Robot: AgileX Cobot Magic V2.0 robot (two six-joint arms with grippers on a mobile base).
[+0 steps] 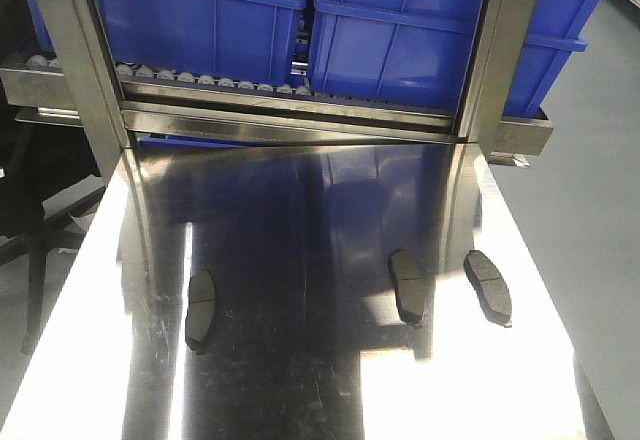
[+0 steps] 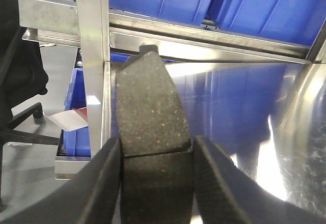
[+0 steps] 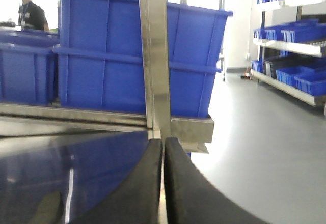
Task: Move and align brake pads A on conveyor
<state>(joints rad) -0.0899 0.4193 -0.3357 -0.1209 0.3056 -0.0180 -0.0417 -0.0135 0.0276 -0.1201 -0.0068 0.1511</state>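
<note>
Looking down in the front view, a shiny steel tabletop [image 1: 300,390] carries three brake pads lying flat. A lone pad [image 1: 201,310] sits at 7 o'clock, a middle pad [image 1: 408,287] at 5 o'clock, and an outer pad [image 1: 488,287] just beside it at 4 o'clock. Blue bins [image 1: 200,20] stand on a roller track [image 1: 210,82] at 12 o'clock. No gripper and no conveyor belt shows.

In the left wrist view, the left gripper [image 2: 156,150] pinches a held pad [image 2: 150,102] by its long edges at the groove. The pad's far end points to 12 o'clock, and a steel post [image 2: 92,56] stands near at 10 o'clock. So narrow a grip may let the pad pivot or slip, and a leftward swing could clip the post.

In the right wrist view, the right gripper [image 3: 163,155] has its fingers pressed together on nothing, below an upright [image 3: 155,56] at 12 o'clock. Reaching down unspread, it could shove a pad across the slick steel.
</note>
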